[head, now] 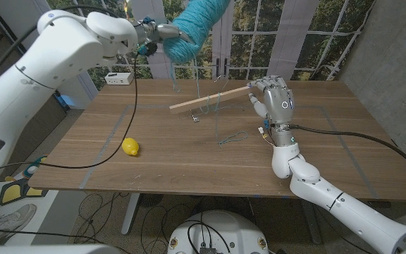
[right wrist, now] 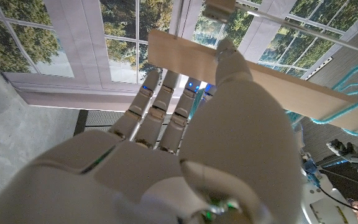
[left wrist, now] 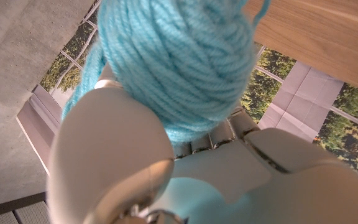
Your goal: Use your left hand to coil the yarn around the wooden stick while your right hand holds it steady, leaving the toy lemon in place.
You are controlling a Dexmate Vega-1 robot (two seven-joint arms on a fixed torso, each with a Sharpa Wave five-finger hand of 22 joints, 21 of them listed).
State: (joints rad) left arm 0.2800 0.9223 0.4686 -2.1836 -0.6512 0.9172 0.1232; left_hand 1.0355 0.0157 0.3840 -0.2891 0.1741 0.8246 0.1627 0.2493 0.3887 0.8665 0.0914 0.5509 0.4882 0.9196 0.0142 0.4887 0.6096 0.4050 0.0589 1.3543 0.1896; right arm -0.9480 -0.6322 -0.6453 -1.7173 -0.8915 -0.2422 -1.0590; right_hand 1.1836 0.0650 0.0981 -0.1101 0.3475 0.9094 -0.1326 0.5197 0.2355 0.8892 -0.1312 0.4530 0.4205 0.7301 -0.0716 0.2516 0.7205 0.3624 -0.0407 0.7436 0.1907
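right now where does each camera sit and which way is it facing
Head view: on the robot's head, looking down at the table; both arms, left hand holding the yarn, right hand on the stick, lemon.
Left wrist view: behind the left hand, facing the yarn.
Right wrist view: behind the right hand, facing the stick and windows.
Shared: yarn in all views, stick in head and right wrist.

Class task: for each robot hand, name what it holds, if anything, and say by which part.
Left hand grips the yarn ball at its lower end, raised above the table. Right hand holds the wooden stick by its right end.
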